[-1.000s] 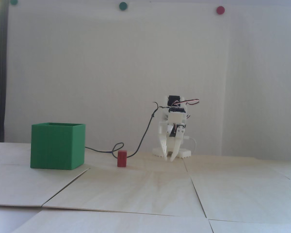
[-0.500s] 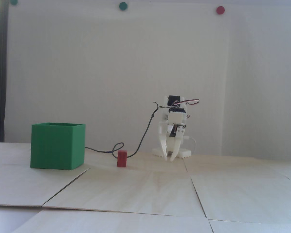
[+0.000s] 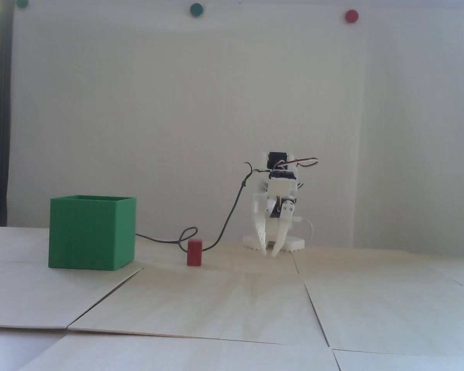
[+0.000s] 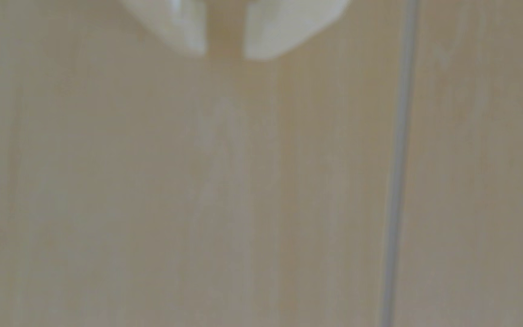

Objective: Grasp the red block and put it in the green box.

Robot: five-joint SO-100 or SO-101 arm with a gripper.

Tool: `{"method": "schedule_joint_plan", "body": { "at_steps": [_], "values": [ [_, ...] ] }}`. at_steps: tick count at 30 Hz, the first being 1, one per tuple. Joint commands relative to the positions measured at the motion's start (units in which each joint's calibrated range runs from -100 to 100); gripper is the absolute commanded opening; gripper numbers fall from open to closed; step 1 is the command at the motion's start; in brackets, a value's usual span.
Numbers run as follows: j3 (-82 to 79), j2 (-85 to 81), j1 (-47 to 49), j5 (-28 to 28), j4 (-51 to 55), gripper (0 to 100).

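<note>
The red block [image 3: 194, 252] stands upright on the wooden table in the fixed view, just right of the green box [image 3: 89, 235], which sits open-topped at the left. My gripper [image 3: 269, 254] points down at the table to the right of the block, about four block widths away, in front of the white arm base. Its jaws are drawn nearly together with only a narrow slit between the tips, and they hold nothing. The wrist view shows only the two blurred white fingertips [image 4: 188, 28] of the gripper [image 4: 225, 55] over bare wood. Block and box are out of that view.
A dark cable [image 3: 228, 220] runs from the arm down across the table behind the block toward the box. The table is made of light wooden panels with seams [image 4: 398, 188]. Green [image 3: 196, 9] and red [image 3: 351, 16] round dots are on the back wall.
</note>
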State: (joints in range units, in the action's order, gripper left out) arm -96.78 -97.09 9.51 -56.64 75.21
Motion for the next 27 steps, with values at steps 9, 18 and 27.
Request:
{"method": "schedule_joint_plan", "body": {
  "at_steps": [9, 18, 27],
  "values": [
    [-0.2, -1.1, -0.4, -0.4, 2.1, 3],
    [-0.2, -1.1, -0.4, -0.4, 2.1, 3],
    [-0.2, -0.3, -0.1, -0.4, 2.3, 3]
  ]
}}
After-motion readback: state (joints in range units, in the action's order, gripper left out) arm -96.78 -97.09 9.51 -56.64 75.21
